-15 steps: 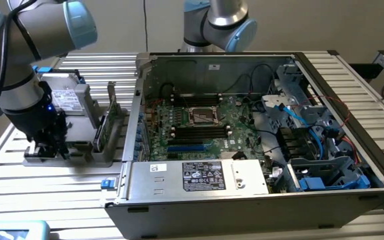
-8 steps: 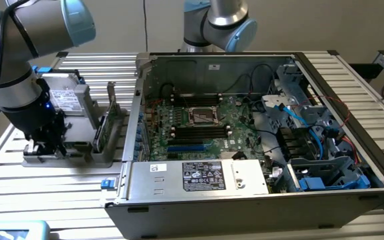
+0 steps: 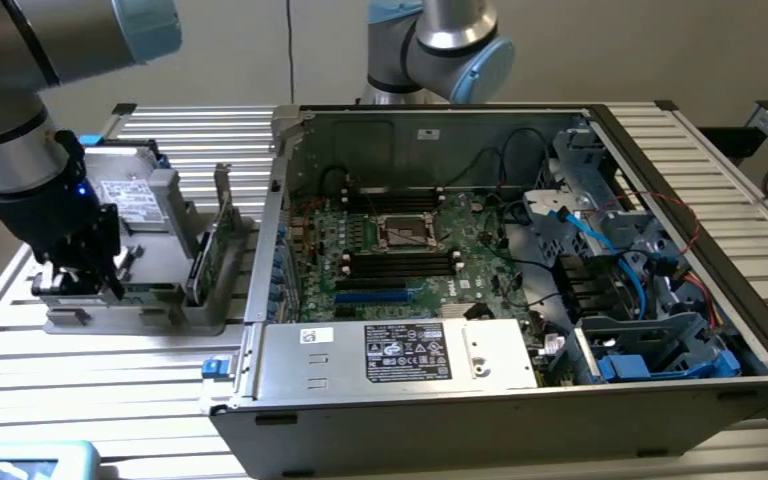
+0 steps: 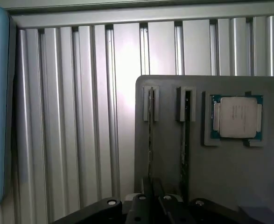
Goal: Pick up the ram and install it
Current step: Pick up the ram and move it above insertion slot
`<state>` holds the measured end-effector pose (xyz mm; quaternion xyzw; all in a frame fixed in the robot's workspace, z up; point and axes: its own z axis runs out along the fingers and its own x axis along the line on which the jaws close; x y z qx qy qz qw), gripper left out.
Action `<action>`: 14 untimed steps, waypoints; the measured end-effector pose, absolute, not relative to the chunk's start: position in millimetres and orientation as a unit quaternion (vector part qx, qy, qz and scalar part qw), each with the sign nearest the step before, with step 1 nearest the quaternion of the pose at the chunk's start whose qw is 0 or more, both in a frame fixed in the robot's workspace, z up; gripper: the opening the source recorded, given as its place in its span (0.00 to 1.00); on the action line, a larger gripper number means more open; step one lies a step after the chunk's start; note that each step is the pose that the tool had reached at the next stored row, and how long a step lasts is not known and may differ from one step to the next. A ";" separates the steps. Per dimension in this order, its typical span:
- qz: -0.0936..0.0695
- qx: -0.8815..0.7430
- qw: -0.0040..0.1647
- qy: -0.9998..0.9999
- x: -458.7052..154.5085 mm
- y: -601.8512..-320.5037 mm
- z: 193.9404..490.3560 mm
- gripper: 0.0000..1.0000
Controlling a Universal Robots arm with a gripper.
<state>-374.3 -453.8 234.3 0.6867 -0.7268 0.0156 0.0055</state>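
Wrist view: ram (image 4: 150,140) clamped just above its holder slot, with the pick-up step in hand.
The ram is held on edge just above its slot in the grey holder (image 4: 221,182). The gripper (image 4: 151,205) is closed on it, one finger on each side of the thin board, and the ram is already being lifted. A second memory stick (image 4: 186,140) stands in the neighbouring slot, with a processor (image 4: 237,116) seated beyond it. In the exterior view the holder sits on the slatted table (image 3: 91,380), to the exterior view's left of the open computer case (image 3: 491,430), well apart from the motherboard (image 3: 471,225). Raising the ram further probably calls for a straight pull up from the slot, clear of the neighbouring stick.
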 end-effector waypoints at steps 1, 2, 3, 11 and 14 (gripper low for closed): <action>0.016 0.687 0.006 -0.727 -374.3 -453.8 238.8 0.12; 0.016 0.687 0.006 -0.727 -374.4 -453.8 243.2 0.12; 0.016 0.687 0.006 -0.727 -374.4 -453.8 247.7 0.12; 0.016 0.686 0.005 -0.727 -374.4 -454.1 284.2 0.12; 0.016 0.686 0.006 -0.728 -373.5 -454.8 298.0 0.12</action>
